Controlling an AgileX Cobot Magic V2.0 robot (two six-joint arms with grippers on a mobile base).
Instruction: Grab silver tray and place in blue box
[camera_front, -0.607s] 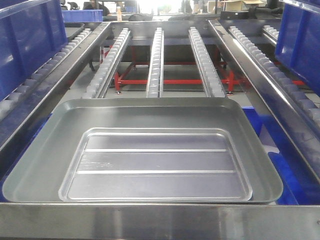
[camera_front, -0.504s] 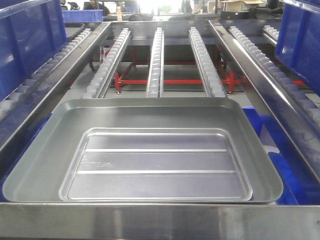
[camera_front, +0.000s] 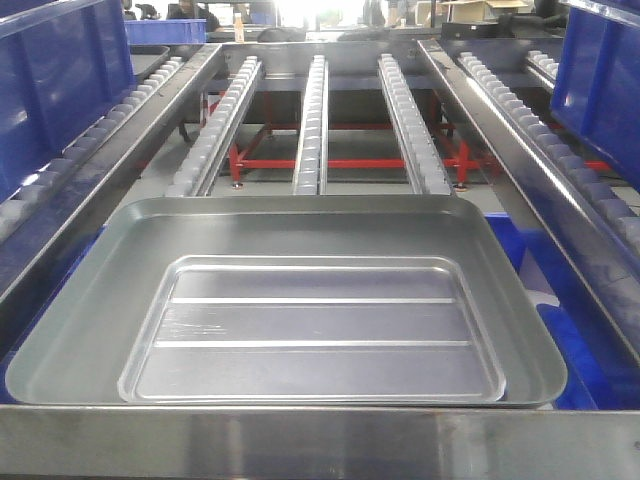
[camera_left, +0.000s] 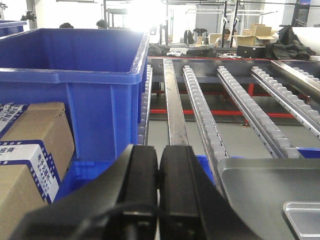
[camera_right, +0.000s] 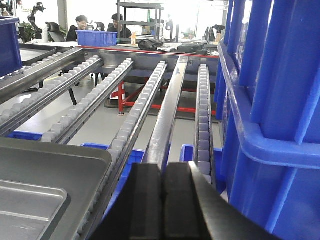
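Front-facing view: the silver tray (camera_front: 300, 300) lies flat across the near end of the roller rails (camera_front: 312, 120), its near rim just behind the steel front rail (camera_front: 320, 440). No arm shows in this view.
Left arm: the left gripper (camera_left: 159, 165) has its fingers pressed together with nothing between them. It sits off the tray's left corner, apart from it.
Right arm: the right gripper (camera_right: 162, 185) is likewise closed and empty, off the tray's right edge.
Destination: the blue box (camera_left: 75, 75) stands open-topped on the left lane, beyond a cardboard carton (camera_left: 30, 150). A second blue crate (camera_right: 270, 100) walls the right side, so which one is meant is a judgement.
Risk, grasp: the rim is low and slick. Closed fingers must open first, and a shallow pinch on one edge could likely slip or tip the tray.
Risk, transfer: the tray is wide, so a tilted lift may catch the crate's lip or the rails.
Change since the earlier frames: none visible. The tray lies in the same place, and no arm has entered the front view.
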